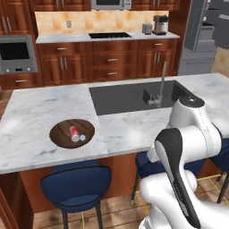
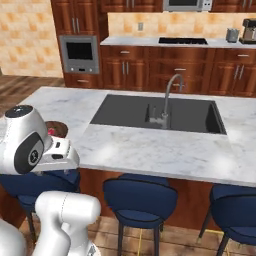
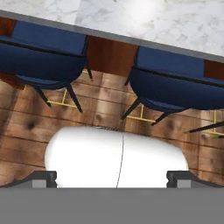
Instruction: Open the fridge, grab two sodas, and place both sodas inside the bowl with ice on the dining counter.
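Dining counter worktop (image 1: 44, 112), white marble over red-brown wood base, spans the middle of both base views. Fridge (image 1: 201, 36), grey, at far upper right of the left base view, one door looks swung open (partly cropped, inside not readable). Wall cabinets (image 1: 112, 60) in reddish wood run behind, with a black cooktop (image 1: 109, 35), a built-in oven (image 1: 15, 53) on the left, and a coffee machine (image 1: 160, 24) on the wall counter.

Inset dark sink (image 1: 129, 96) in the worktop, curved faucet (image 1: 162, 82) at its near edge. Blue stools (image 1: 76, 185) tucked under the near side of the worktop; in the hand view two of them (image 3: 43, 57) sit against the marble edge over plank floor.

Bowl (image 1: 60, 136), dark brown, shallow, rests on the worktop left of the sink, near the front edge. Red and white soda (image 1: 73, 133) lies inside it, beside a small pale lump, likely ice (image 1: 82, 137). In the right base view the bowl (image 2: 59, 129) peeks out behind the arm. Second soda: cannot tell where.

Jaws released, spread wide with nothing between the tips (image 3: 43, 178), seen at the bottom corners of the hand view, camera looking down at stools and floor (well away from bowl).
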Robot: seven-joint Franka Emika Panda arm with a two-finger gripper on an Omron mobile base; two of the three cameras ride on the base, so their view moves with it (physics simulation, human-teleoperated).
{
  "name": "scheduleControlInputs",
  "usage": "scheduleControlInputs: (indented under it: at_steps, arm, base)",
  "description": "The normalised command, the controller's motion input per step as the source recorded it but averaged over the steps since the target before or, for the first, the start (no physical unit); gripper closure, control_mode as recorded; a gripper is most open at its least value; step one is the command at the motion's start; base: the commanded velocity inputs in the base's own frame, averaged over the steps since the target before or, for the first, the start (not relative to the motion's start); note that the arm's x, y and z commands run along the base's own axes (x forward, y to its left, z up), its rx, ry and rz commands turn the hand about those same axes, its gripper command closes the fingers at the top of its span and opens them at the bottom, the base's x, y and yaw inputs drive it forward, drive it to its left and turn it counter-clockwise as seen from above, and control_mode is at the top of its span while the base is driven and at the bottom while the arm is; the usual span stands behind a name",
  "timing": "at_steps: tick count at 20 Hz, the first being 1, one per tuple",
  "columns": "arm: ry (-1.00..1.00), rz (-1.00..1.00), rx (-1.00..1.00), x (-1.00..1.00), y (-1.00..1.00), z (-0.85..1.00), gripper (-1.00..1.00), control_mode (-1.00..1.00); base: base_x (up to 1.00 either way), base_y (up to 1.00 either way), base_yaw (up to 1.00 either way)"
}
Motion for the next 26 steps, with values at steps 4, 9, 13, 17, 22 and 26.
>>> scheduleControlInputs:
  at_steps: [4,9,13,17,22,26]
  arm:
    - [0.00,0.00,0.00,0.00,0.00,0.00,-1.00,1.00]
    - [0.00,0.00,0.00,0.00,0.00,0.00,-1.00,1.00]
    - [0.00,0.00,0.00,0.00,0.00,0.00,-1.00,1.00]
    - [0.00,0.00,0.00,0.00,0.00,0.00,-1.00,1.00]
    - [0.00,0.00,0.00,0.00,0.00,0.00,-1.00,1.00]
    - [0.00,0.00,0.00,0.00,0.00,0.00,-1.00,1.00]
  base:
    - [-0.25,-0.99,-0.18]
    - [-0.06,-1.00,-0.15]
    - [0.00,-1.00,-0.12]
    - [0.00,-1.00,-0.09]
    - [0.05,-1.00,-0.07]
    - [0.11,-1.00,-0.06]
